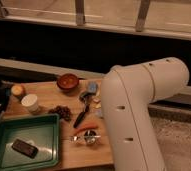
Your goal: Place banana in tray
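The dark green tray [41, 131] lies at the front left of the wooden board [46, 92], with a dark flat object [25, 147] inside it. Only a pale sliver of the banana [95, 104] shows at the edge of my white arm [139, 110]; the rest is hidden behind the arm. The arm fills the right half of the view and reaches down over the board's right side. My gripper is not in view; it is hidden behind or below the arm.
On the board are a red bowl [67, 81], a white cup [30, 102], a small orange fruit [17, 90], a dark cluster [64, 112], a black-handled utensil [81, 115], an orange carrot [84, 128], a metal piece [89, 136] and a blue item [92, 87].
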You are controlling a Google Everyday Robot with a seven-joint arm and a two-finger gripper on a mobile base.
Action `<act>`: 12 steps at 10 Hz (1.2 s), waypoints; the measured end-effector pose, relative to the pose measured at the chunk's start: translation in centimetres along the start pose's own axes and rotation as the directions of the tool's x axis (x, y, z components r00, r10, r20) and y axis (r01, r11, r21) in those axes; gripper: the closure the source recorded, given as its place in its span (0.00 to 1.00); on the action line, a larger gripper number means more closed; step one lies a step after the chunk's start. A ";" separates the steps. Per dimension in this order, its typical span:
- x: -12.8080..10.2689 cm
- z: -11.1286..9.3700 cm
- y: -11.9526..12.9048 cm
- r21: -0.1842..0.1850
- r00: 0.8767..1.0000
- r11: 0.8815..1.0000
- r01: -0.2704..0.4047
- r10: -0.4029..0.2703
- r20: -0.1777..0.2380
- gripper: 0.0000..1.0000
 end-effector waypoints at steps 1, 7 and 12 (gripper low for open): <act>0.3 0.2 -0.2 0.006 1.000 1.000 0.000 0.000 -0.015 0.27; 1.4 1.5 -0.7 0.040 0.997 0.999 -0.004 0.007 -0.073 0.69; 1.1 0.4 0.3 0.021 0.999 1.000 0.014 -0.013 -0.042 1.00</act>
